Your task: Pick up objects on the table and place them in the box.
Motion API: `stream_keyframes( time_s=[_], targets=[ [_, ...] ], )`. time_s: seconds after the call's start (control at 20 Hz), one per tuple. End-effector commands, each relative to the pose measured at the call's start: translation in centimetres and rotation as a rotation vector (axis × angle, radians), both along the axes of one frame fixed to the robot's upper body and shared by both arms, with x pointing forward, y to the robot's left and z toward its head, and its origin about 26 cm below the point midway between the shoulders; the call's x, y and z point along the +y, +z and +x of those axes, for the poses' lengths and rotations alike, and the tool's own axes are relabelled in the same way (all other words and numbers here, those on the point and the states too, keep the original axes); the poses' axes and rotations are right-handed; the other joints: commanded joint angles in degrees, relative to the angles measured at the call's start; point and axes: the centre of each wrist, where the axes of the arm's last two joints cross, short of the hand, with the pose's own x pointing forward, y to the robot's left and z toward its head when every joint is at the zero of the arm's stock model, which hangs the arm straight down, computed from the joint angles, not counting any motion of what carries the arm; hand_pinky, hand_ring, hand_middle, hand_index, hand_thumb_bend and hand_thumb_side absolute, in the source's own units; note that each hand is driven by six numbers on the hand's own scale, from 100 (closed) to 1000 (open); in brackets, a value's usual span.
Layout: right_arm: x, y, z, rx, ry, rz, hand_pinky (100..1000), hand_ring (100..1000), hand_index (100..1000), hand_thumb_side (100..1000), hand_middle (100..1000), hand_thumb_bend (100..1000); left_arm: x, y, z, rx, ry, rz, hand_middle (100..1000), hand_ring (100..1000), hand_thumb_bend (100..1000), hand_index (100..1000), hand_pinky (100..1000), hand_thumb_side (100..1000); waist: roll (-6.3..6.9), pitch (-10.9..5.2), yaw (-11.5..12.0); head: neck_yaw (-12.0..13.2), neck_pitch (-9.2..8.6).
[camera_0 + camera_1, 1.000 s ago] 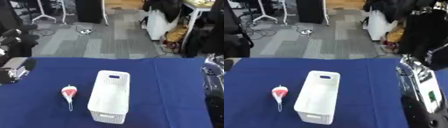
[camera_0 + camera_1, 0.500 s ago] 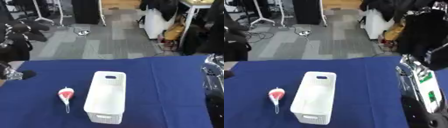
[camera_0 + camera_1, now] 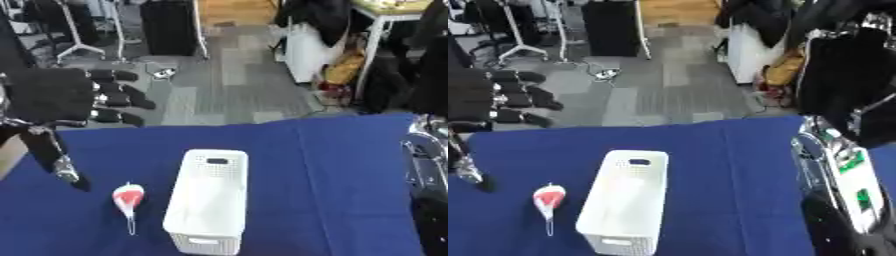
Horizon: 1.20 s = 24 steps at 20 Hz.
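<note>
Left hand: the left hand (image 3: 61,95) is raised at the far left, above the bench edge, with its fingers (image 3: 118,102) spread and fairly straight; it holds nothing.
Small object: a small red and white object (image 3: 129,196) lies on the blue bench (image 3: 332,165), below the left hand and well apart from it, just beside the left wall of the box.
Shape of the object: a rounded head and a thin pale stem (image 3: 132,226) that points toward the near edge; I cannot make out what it is.
Handling: it looks light and small, and perhaps a little slippery. I would take it at the rounded head with a pinch, because the thin stem may bend or slide between the fingers.
Box: the white box (image 3: 210,197) stands upright in the middle of the bench, with its long side going away from the robot. It seems empty, but its bottom is not clear to see.
Right arm: only part of the right arm (image 3: 842,185) shows along the right edge.
Hidden: the right hand is cut off, so I cannot tell its state. The lower part of the left arm is also out of the picture.
</note>
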Motion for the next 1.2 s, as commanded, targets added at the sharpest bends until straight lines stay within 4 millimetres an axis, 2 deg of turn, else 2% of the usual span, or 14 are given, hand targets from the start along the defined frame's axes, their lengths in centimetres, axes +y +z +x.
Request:
stream_keyframes(
  time_s=[0.05,0.25,0.5,0.6,0.7,0.75,0.8,0.85,0.9,1.2],
  targets=[
    [0.1,0.7,-0.3,-0.025,0.005,0.005,283,423,621,1000,427,100,2.3,-0.7,1.8,0.076,-0.129,0.114,845,903,725,863,1000,743,-0.06,-0.71,0.0,-0.8,-1.17],
    [0.2,0.7,-0.3,-0.024,0.007,0.01,283,423,621,1000,425,100,2.3,-2.2,3.1,0.103,-0.084,0.172,843,896,721,864,1000,750,-0.17,-0.64,-0.2,-0.9,-1.48],
    [0.3,0.7,-0.3,-0.023,0.01,0.008,281,422,607,1000,417,100,1.3,-3.1,3.7,0.123,-0.092,0.179,849,891,696,870,1000,771,-0.26,-0.57,-0.3,-0.8,-1.34],
    [0.3,0.7,-0.3,-0.023,0.011,0.009,281,422,611,1000,418,100,1.3,-3.4,3.8,0.135,-0.097,0.147,853,881,655,872,1000,802,-0.27,-0.57,-0.3,-0.7,-1.13],
    [0.3,0.8,-0.3,-0.022,0.012,0.009,281,422,611,1000,418,100,1.3,-3.7,3.9,0.148,-0.1,0.113,853,881,655,872,1000,802,-0.26,-0.58,-0.3,-0.7,-1.04],
    [0.3,0.8,-0.3,-0.022,0.013,0.01,281,422,612,1000,418,100,1.4,-3.9,3.9,0.156,-0.1,0.095,862,860,550,877,1000,895,-0.26,-0.58,-0.3,-0.7,-1.03],
    [0.3,0.8,-0.3,-0.021,0.014,0.011,281,422,612,1000,418,100,1.8,-4.6,4.0,0.179,-0.096,0.044,869,859,542,879,1000,912,-0.27,-0.58,-0.4,-0.7,-1.06],
    [0.3,0.8,-0.3,-0.021,0.015,0.011,281,422,612,1000,418,100,1.9,-4.7,4.0,0.187,-0.097,0.025,856,865,562,875,1000,876,-0.25,-0.59,-0.4,-0.7,-1.04],
    [0.3,0.8,-0.3,-0.02,0.017,0.011,281,422,612,1000,417,100,2.0,-5.3,4.1,0.206,-0.096,0.002,883,860,525,882,1000,932,-0.25,-0.58,-0.4,-0.6,-1.02],
    [0.4,0.8,-0.3,-0.018,0.022,0.009,279,421,602,1000,410,100,1.4,-6.6,4.4,0.253,-0.109,-0.041,895,868,507,874,1000,940,-0.26,-0.6,-0.6,0.0,-0.51]
  ],
)
